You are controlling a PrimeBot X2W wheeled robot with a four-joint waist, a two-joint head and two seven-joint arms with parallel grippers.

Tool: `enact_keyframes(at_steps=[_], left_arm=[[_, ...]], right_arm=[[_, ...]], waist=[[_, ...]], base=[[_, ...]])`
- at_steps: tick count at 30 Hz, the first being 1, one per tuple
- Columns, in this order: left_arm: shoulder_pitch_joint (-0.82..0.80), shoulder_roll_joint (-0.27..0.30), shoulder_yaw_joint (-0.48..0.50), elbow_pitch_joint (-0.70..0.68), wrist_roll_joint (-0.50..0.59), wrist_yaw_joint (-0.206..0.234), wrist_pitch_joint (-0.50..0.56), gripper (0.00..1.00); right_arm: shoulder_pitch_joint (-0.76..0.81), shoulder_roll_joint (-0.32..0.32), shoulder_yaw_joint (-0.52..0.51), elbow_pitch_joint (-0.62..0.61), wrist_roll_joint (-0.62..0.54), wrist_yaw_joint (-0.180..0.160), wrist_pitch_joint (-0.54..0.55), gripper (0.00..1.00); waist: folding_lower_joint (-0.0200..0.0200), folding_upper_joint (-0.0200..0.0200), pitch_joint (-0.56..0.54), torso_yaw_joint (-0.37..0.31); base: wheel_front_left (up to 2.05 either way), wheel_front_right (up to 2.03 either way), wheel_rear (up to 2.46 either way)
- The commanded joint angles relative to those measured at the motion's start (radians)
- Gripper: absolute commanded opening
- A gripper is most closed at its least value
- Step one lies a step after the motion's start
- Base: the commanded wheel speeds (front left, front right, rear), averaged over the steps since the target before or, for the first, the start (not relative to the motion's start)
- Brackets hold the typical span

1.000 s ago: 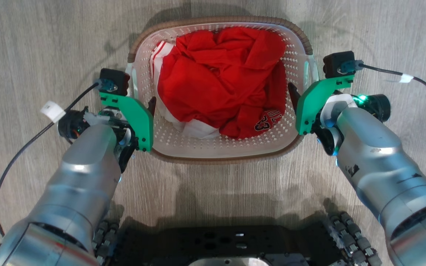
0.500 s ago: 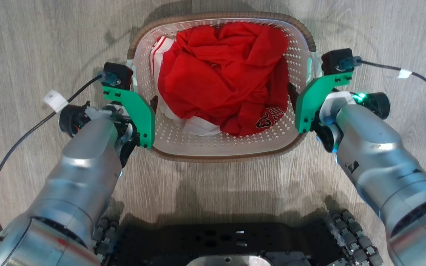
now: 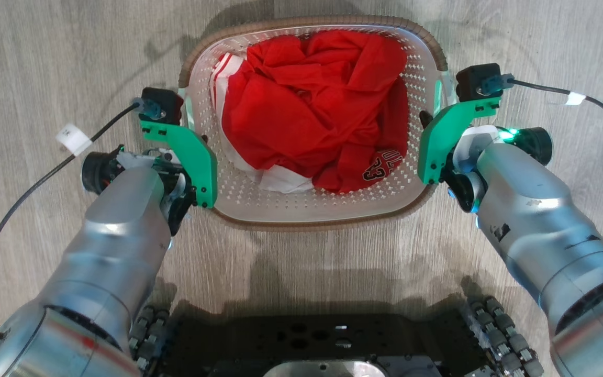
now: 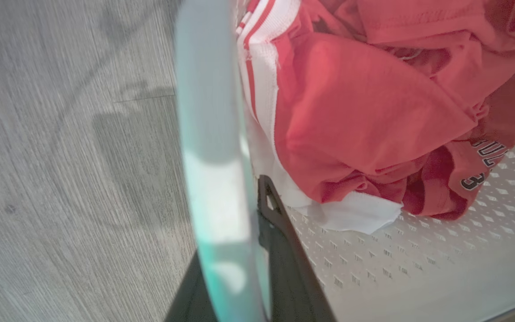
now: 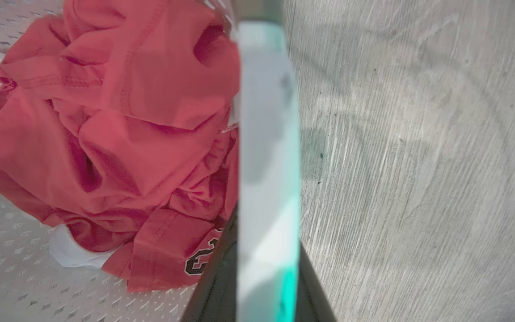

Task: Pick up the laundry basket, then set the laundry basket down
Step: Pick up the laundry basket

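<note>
Left gripper (image 3: 197, 144) is clamped over the white left-side handle (image 4: 213, 147) of the laundry basket (image 3: 312, 226). In the left wrist view one dark finger (image 4: 284, 250) is inside against the perforated wall and the other is outside, with the handle bar pinched between them and no gap visible. Right gripper (image 3: 432, 120) does the same on the right handle (image 5: 266, 112): in the right wrist view its fingers straddle the bar, narrowly closed on it, one toward the clothes and one toward the floor. The basket sits centred between the two silver forearms, just ahead of the robot's black base (image 3: 312, 345), over the grey wood-look floor (image 3: 45, 63). Brown woven-look rim runs along the near and far edges, with white handles at both sides. Can't tell whether its base is touching the floor; a shadow falls past the far rim. Inside is a crumpled red garment (image 3: 312, 104) with white striped trim and a dark number print near the right wall, heaped toward the far half, leaving bare perforated wall on the near side. Green brackets with black camera modules stand on both wrists, with cables trailing outward.
</note>
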Motion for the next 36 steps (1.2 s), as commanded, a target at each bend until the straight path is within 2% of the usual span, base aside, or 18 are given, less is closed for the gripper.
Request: enact_keyframes(at_steps=[1, 11, 17, 26, 36], left_arm=[[0.011, 0.023, -0.008, -0.004, -0.004, -0.006, 0.001, 0.0], [0.026, 0.023, -0.072, -0.018, -0.02, -0.007, 0.02, 0.0], [0.049, 0.023, -0.125, -0.022, -0.033, -0.007, 0.062, 0.0], [0.109, 0.032, -0.212, -0.049, -0.077, -0.007, 0.159, 0.0], [0.181, 0.065, -0.302, -0.116, -0.181, -0.007, 0.28, 0.0]], right_arm=[[0.036, 0.019, 0.021, -0.005, 0.003, 0.007, -0.007, 0.0], [0.044, 0.019, 0.049, 0.019, 0.04, 0.007, 0.04, 0.0], [0.067, 0.019, 0.072, 0.013, 0.082, 0.007, 0.131, 0.0], [0.119, 0.019, 0.113, -0.008, 0.155, 0.007, 0.272, 0.0], [0.169, 0.019, 0.148, -0.051, 0.248, 0.007, 0.347, 0.0]], waist=[[0.0001, -0.0001, 0.0, 0.001], [0.0001, -0.0001, -0.029, -0.001], [0.0001, -0.0001, -0.097, -0.01], [0.0001, -0.0001, -0.269, -0.03], [0.0001, -0.0001, -0.493, -0.041]], base=[[0.0, 0.0, 0.0], [0.0, 0.0, 0.0], [0.0, 0.0, 0.0], [0.0, 0.0, 0.0], [0.0, 0.0, 0.0]])
